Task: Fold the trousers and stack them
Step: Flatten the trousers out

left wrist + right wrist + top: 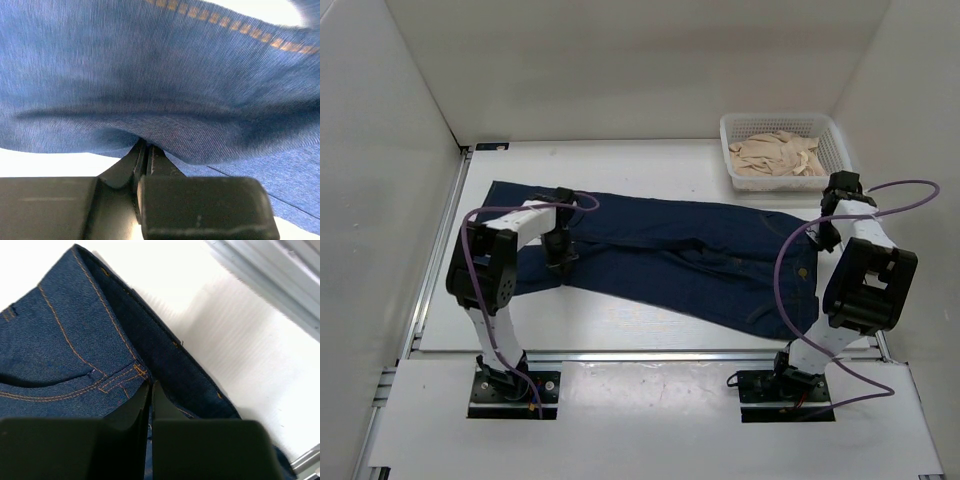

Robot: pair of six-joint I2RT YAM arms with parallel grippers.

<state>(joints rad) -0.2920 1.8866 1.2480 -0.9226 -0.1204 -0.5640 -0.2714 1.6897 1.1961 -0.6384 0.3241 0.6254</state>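
On the table (650, 330) the trousers (670, 255) lie spread flat, waist right. The left gripper (146, 145) pinches leg denim, right gripper (150, 386) the waistband, jaws closed tight. Lift both evenly, cloth taut, so fold lands square.

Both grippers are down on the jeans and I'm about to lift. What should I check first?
1. Left gripper shut on a leg of the trousers: ok.
2. Right gripper shut on the waistband: ok.
3. Both denim layers caught in each pinch: cannot tell.
4. Basket with beige cloth apart from the trousers: ok.
5. Right arm's purple cable hanging free of the denim: cannot tell.
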